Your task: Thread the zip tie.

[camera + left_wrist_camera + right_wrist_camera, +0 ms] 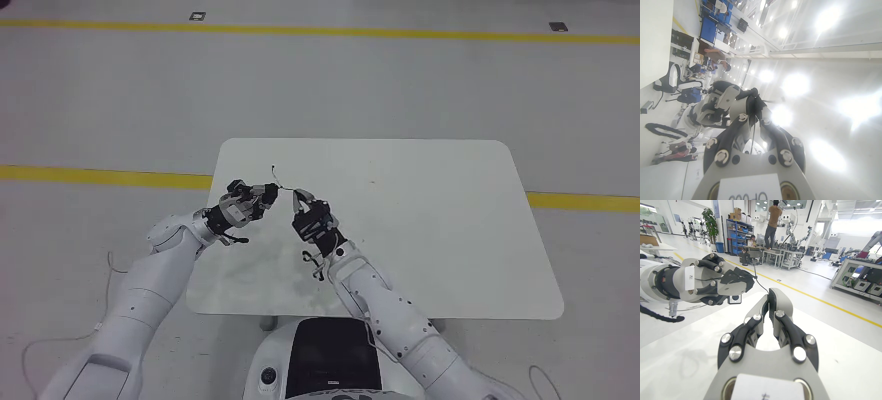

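One zip tie (761, 286), aloft over the table (810, 332): my left tool (751, 281) pinches its head end, my right tool (769, 296) pinches the strap; threading looks begun, tightening seemingly remains

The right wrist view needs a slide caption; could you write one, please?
Left gripper and right gripper each pinch the black zip tie above the white table.

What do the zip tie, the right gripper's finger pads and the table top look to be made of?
The zip tie: thin black plastic, probably nylon; it bends in a smooth curve. The pads of the right gripper: black, matte, rubber-like, finely ribbed. The table: white, smooth, low sheen, perhaps laminate; its core is hidden.
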Motion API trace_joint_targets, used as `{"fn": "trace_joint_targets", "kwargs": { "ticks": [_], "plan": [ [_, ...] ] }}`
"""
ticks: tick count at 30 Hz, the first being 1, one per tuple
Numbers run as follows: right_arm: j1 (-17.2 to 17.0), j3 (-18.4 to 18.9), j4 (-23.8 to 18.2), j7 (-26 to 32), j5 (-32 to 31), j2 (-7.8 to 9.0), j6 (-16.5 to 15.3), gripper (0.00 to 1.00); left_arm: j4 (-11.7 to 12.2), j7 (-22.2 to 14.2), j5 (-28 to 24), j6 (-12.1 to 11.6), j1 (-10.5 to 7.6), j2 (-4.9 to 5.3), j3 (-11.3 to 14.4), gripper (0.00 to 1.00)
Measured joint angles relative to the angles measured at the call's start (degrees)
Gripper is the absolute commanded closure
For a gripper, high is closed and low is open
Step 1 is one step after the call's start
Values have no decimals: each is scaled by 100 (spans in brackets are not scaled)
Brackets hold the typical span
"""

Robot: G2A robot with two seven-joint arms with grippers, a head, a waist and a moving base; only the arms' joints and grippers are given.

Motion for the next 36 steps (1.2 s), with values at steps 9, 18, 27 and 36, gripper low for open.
{"fn": "trace_joint_targets", "kwargs": {
  "ticks": [9, 18, 27, 36],
  "plan": [
    [-103, 123, -123, 49, -45, 32, -36, 100, 0, 0, 0, 0, 0, 0, 0, 100],
    [-143, 207, -172, 90, -36, 46, -55, 100, 0, 0, 0, 0, 0, 0, 0, 100],
    [-187, 283, -184, 93, -14, 56, -48, 100, 0, 0, 0, 0, 0, 0, 0, 100],
    [-232, 350, -204, 96, -20, 66, -32, 100, 0, 0, 0, 0, 0, 0, 0, 100]
  ]
}}
